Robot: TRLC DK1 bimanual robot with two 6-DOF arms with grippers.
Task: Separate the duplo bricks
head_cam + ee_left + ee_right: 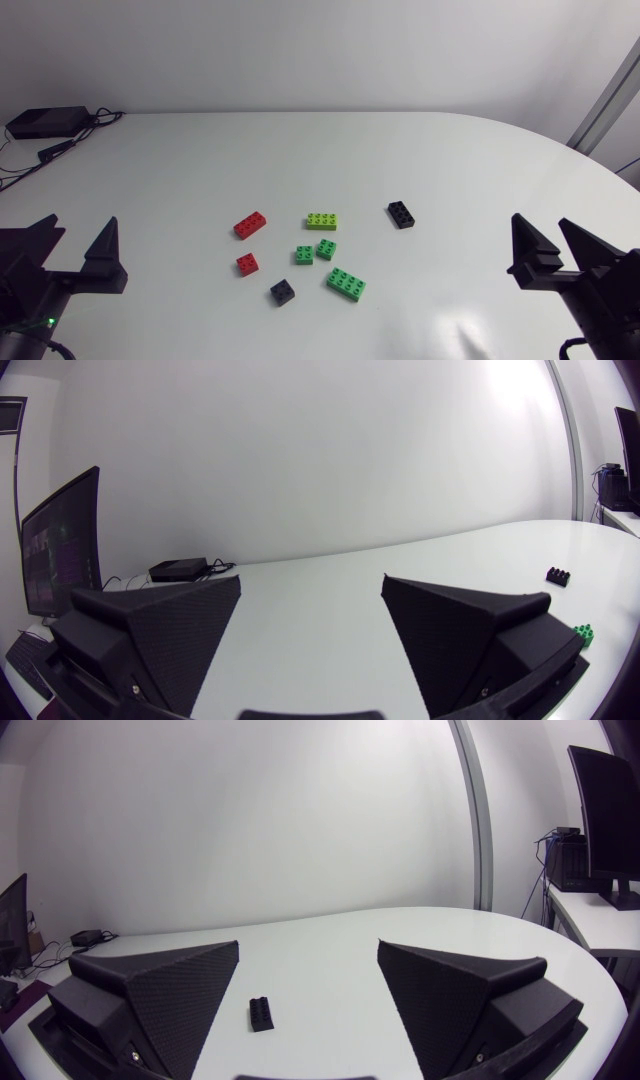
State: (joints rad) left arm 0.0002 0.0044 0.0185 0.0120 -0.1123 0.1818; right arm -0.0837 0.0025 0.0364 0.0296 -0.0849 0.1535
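Several duplo bricks lie loose mid-table: a red long brick, a small red brick, a lime long brick, two small green bricks close side by side, a green long brick, a small black brick and a black long brick. My left gripper stands open at the near left, far from them. Over at the near right, my right gripper is open too, with the black long brick ahead of it. Both hold nothing.
A black box with cables sits at the table's far left corner, also seen as the black box ahead of my left gripper. The black long brick and a green brick lie beside its right finger.
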